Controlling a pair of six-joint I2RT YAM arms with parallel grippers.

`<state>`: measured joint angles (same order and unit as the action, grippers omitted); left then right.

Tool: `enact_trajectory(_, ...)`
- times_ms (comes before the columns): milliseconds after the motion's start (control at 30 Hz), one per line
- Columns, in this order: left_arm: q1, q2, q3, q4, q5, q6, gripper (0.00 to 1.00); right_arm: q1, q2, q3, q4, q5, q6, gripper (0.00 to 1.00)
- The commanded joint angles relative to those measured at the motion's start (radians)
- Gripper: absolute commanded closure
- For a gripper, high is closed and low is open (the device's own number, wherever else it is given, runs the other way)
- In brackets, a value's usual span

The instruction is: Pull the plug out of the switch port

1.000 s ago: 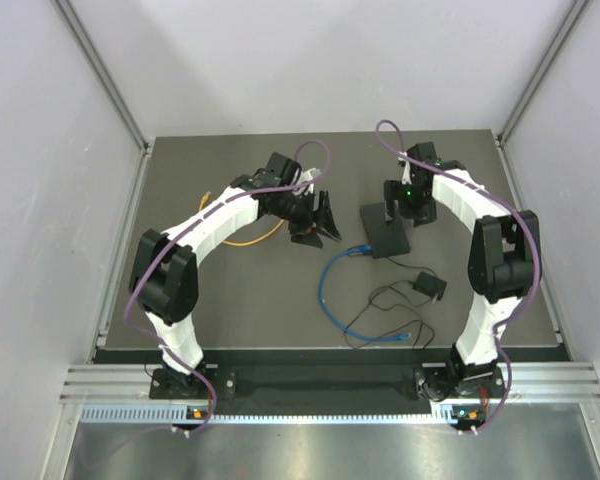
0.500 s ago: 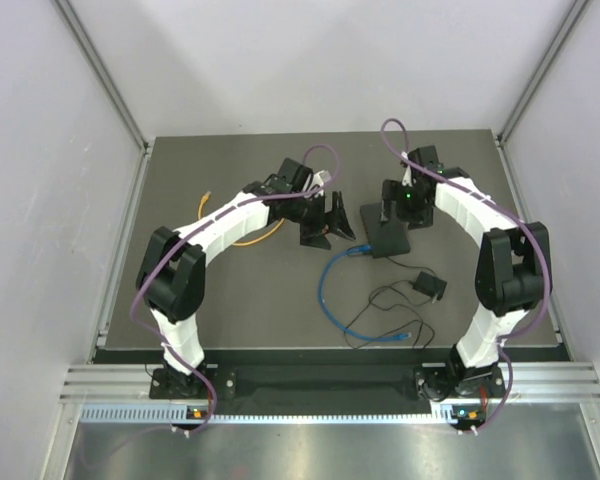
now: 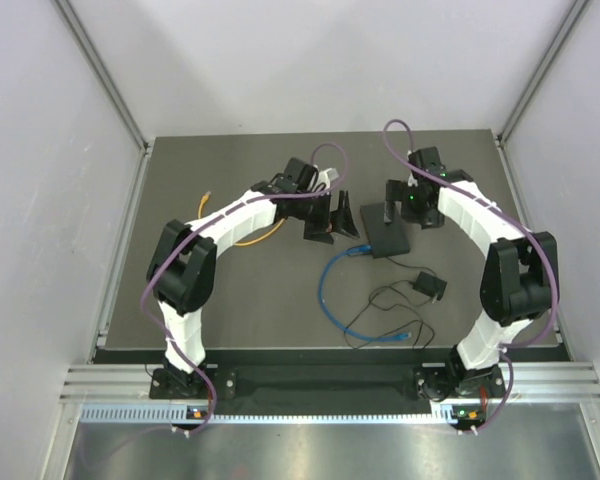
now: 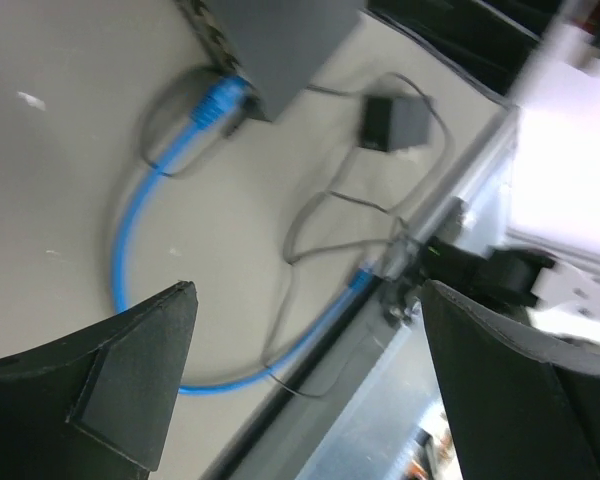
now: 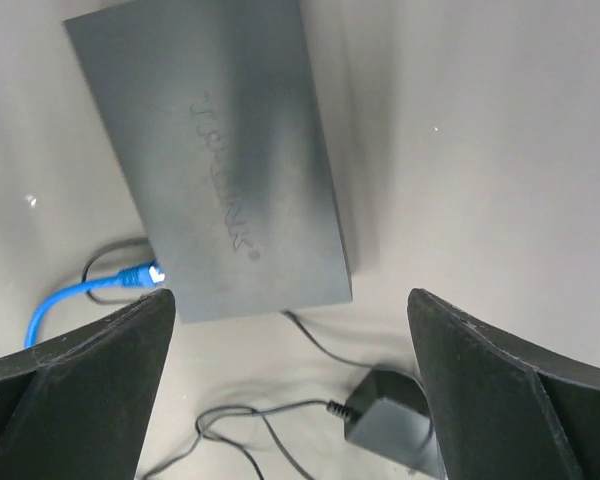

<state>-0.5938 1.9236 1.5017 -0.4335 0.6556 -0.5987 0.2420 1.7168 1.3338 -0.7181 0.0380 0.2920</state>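
The flat black switch (image 3: 388, 238) lies right of the table's centre. A blue cable's plug (image 3: 359, 250) sits in a port on the switch's left edge. My left gripper (image 3: 333, 222) is open and empty, just left of the switch and above the table. In the left wrist view, the gripper (image 4: 310, 385) is open, with the switch corner (image 4: 280, 40) and blue plug (image 4: 216, 100) beyond its tips, blurred. My right gripper (image 3: 395, 212) is open and empty over the switch's far end. In the right wrist view, that gripper (image 5: 295, 390) is open above the switch (image 5: 215, 160) and plug (image 5: 140, 275).
A small black adapter (image 3: 430, 287) with a thin black wire lies near the switch, also in the right wrist view (image 5: 400, 420). The blue cable (image 3: 325, 300) loops toward the front edge. An orange cable (image 3: 242, 238) lies under the left arm. Grey walls enclose the table.
My left gripper has moved right, closer to the switch and the blue plug. My right gripper has stayed over the switch, shifting only slightly.
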Motion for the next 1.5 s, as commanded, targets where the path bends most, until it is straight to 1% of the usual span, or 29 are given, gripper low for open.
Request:
enact_trajectory(0,-0.014,-0.044,0.005,0.087,-0.137,0.086,0.01,0.002,-0.077,-0.002,-0.024,-0.007,-0.023,0.0)
enact_trajectory(67,-0.012,-0.046,0.005,0.079,-0.236,0.102,0.01,0.0,-0.082,-0.027,0.018,-0.019,-0.046,0.0)
enact_trajectory(100,0.017,-0.037,-0.003,0.091,-0.219,0.042,0.01,0.0,-0.079,-0.033,0.028,-0.023,-0.048,0.0)
enact_trajectory(133,0.038,-0.025,-0.018,0.128,-0.17,-0.004,0.01,0.0,-0.074,-0.039,0.034,-0.029,-0.047,0.0)
enact_trajectory(167,0.064,0.009,-0.046,0.166,-0.09,-0.051,0.01,-0.001,-0.06,-0.036,0.025,-0.059,-0.039,0.0)
enact_trajectory(200,0.098,0.023,-0.044,0.191,0.018,-0.118,0.01,-0.001,-0.059,-0.03,0.016,-0.075,-0.036,0.0)
enact_trajectory(233,0.1,0.028,-0.035,0.184,0.019,-0.112,0.01,-0.001,-0.062,-0.027,0.014,-0.088,-0.037,0.0)
enact_trajectory(267,0.095,0.023,0.015,0.15,-0.008,-0.072,0.01,-0.001,-0.074,-0.027,0.019,-0.096,-0.053,0.0)
enact_trajectory(300,0.077,0.023,0.049,0.1,-0.07,0.004,0.01,-0.001,-0.082,-0.027,0.023,-0.09,-0.06,0.0)
enact_trajectory(333,0.071,0.026,0.098,0.061,-0.074,0.025,0.01,-0.001,-0.086,-0.025,0.025,-0.069,-0.065,0.0)
enact_trajectory(400,0.071,0.057,0.117,0.079,-0.038,0.008,0.01,0.0,-0.085,-0.021,0.022,-0.066,-0.068,0.0)
enact_trajectory(433,0.071,0.07,0.12,0.137,0.036,-0.01,0.03,-0.001,-0.082,-0.019,0.022,-0.07,-0.068,0.0)
enact_trajectory(467,0.069,0.089,0.103,0.183,0.065,-0.032,0.11,0.0,-0.08,-0.018,0.022,-0.088,-0.067,0.0)
enact_trajectory(500,0.06,0.097,0.092,0.215,0.081,-0.073,0.15,-0.001,-0.082,-0.021,0.02,-0.096,-0.067,0.01)
enact_trajectory(533,0.054,0.104,0.089,0.246,0.09,-0.082,0.18,-0.003,-0.088,-0.022,0.022,-0.107,-0.063,0.01)
enact_trajectory(567,0.043,0.126,0.101,0.242,0.095,-0.07,0.22,-0.003,-0.092,-0.025,0.025,-0.118,-0.062,0.02)
enact_trajectory(667,0.032,0.175,0.166,0.159,0.073,-0.015,0.3,-0.003,-0.1,-0.03,0.028,-0.173,-0.054,0.04)
enact_trajectory(700,0.031,0.184,0.17,0.159,0.075,-0.013,0.34,-0.003,-0.103,-0.033,0.028,-0.187,-0.05,0.05)
enact_trajectory(767,0.031,0.208,0.184,0.177,0.096,-0.009,0.39,-0.003,-0.112,-0.042,0.037,-0.227,-0.044,0.07)
enact_trajectory(800,0.025,0.213,0.19,0.18,0.095,0.006,0.43,-0.003,-0.117,-0.051,0.042,-0.234,-0.042,0.09)
enact_trajectory(900,0.019,0.25,0.213,0.197,0.094,0.028,0.43,-0.003,-0.126,-0.08,0.052,-0.257,-0.036,0.09)
enact_trajectory(1000,0.015,0.32,0.256,0.194,0.15,0.004,0.48,-0.003,-0.131,-0.11,0.071,-0.286,-0.022,0.1)
enact_trajectory(1067,0.008,0.345,0.27,0.196,0.162,-0.003,0.48,-0.003,-0.129,-0.119,0.086,-0.306,-0.014,0.11)
enact_trajectory(1267,-0.011,0.368,0.272,0.208,0.179,0.002,0.5,-0.001,-0.106,-0.113,0.097,-0.34,-0.007,0.11)
enact_trajectory(1467,-0.018,0.39,0.273,0.211,0.187,-0.004,0.49,-0.003,-0.094,-0.133,0.095,-0.337,-0.004,0.12)
